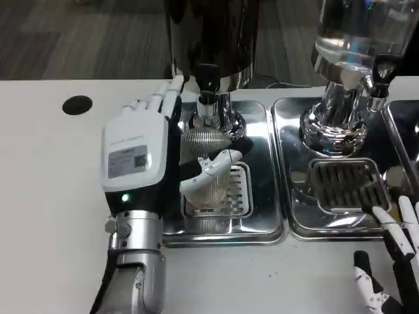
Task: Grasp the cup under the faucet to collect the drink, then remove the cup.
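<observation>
Left hand [141, 154] is open beside the ribbed clear cup [208, 171] under the dark dispenser's faucet [208, 98], over the drip tray [262, 229] on the white worktop [46, 216]. Right hand [393, 261] (fingers spread, holding nothing) hovers right of that tray, before a second dispenser [347, 72].

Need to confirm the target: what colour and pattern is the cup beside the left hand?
Clear, ribbed cup beside the left hand, seen in the head view.
</observation>
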`<state>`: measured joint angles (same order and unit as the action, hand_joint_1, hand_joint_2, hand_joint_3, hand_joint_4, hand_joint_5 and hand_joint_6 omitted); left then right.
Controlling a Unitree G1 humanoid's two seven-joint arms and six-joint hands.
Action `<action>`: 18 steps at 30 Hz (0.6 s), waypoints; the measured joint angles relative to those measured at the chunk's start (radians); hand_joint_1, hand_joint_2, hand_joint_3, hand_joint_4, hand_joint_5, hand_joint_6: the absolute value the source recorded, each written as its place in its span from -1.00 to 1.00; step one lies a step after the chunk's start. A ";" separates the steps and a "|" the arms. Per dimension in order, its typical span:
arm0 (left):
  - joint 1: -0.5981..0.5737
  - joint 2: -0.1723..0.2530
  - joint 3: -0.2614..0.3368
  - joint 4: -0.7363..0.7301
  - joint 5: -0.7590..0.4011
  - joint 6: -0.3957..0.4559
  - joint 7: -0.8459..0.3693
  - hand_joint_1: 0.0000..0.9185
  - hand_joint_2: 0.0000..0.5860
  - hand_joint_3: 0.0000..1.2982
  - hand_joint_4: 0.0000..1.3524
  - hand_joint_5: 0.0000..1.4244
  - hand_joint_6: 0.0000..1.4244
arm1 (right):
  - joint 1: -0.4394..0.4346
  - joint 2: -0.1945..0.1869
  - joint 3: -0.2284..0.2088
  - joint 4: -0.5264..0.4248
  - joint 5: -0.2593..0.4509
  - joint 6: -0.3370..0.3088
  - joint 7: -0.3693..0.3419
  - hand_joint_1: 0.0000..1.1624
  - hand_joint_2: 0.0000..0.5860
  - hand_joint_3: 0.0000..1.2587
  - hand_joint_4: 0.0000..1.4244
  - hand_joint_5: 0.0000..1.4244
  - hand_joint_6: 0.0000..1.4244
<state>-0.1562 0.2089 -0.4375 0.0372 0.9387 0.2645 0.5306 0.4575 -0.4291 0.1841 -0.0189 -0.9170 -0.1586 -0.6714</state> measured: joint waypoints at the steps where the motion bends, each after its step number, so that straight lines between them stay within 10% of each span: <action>1: 0.006 0.009 -0.001 -0.044 0.014 -0.006 -0.006 -1.00 -0.86 -0.73 -0.84 -0.60 -0.64 | 0.000 0.002 0.002 -0.015 -0.010 0.003 0.000 -0.68 0.55 -0.72 -1.00 -1.00 -0.93; 18: -0.016 0.000 -0.002 -0.180 0.060 -0.030 -0.143 -1.00 -0.83 -0.74 -0.92 -0.63 -0.67 | 0.015 0.007 0.006 -0.047 -0.029 0.017 0.004 -0.66 0.57 -0.72 -1.00 -1.00 -0.93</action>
<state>-0.1717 0.2094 -0.4391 -0.1429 0.9983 0.2349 0.3872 0.4721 -0.4220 0.1900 -0.0656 -0.9457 -0.1418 -0.6672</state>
